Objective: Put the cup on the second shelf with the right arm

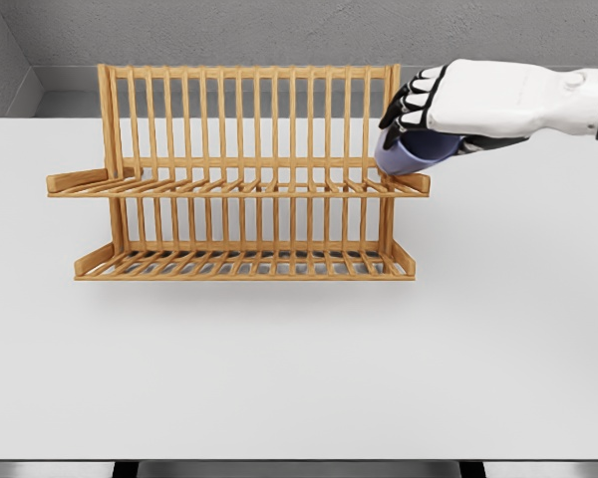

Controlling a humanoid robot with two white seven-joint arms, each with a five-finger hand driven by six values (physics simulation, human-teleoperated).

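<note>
Two slatted tiers make up the wooden dish rack (249, 179), which stands on the smooth white table (498, 329). At the rack's upper right corner, the right robot hand (419, 124), glossy white with black fingers, is curled around a rounded lavender cup (411, 154). The cup is tilted, its lower edge touching the right end of the upper shelf (239, 186).

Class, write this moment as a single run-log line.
right hand: shut on cup | cup: tilted, at right end of rack's upper shelf | left hand: not visible | release: not yet
</note>
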